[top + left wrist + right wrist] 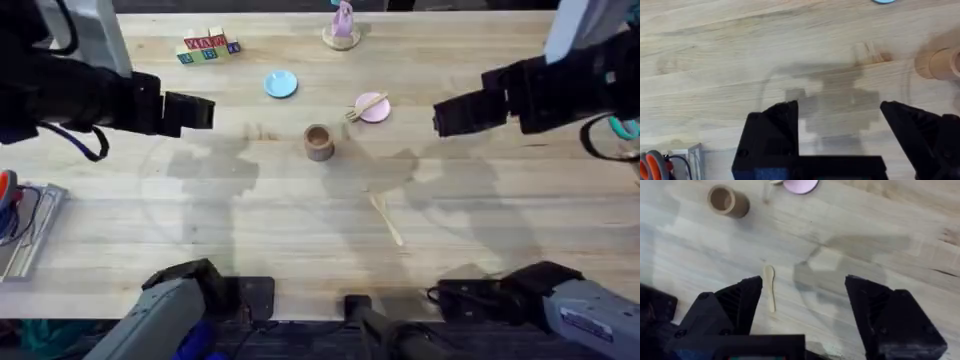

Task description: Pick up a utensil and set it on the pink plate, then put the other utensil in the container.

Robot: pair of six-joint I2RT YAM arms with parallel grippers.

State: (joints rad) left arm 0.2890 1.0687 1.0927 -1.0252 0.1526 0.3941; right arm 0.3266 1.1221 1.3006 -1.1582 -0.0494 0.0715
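Bench (200, 220) wide open across the near half; the spoon (386, 220) lies there, right of centre, with bare wood all round it. Cup (319, 142) stands upright mid-bench, well apart from the spoon. Just beyond it to the right, the pink plate (376, 110) with the fork (366, 107) across it; blue plate (281, 84) farther left. Gaps between all three. Both hands (205, 112) (445, 118) hang high at the sides, jaws apart, centre lane unblocked. Blocks (206, 46) and a figurine (342, 28) crowd the far edge.

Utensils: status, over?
Both grippers, left and right, open, empty. Fork on pink plate. Spoon lies on table, outside container. Path clear.
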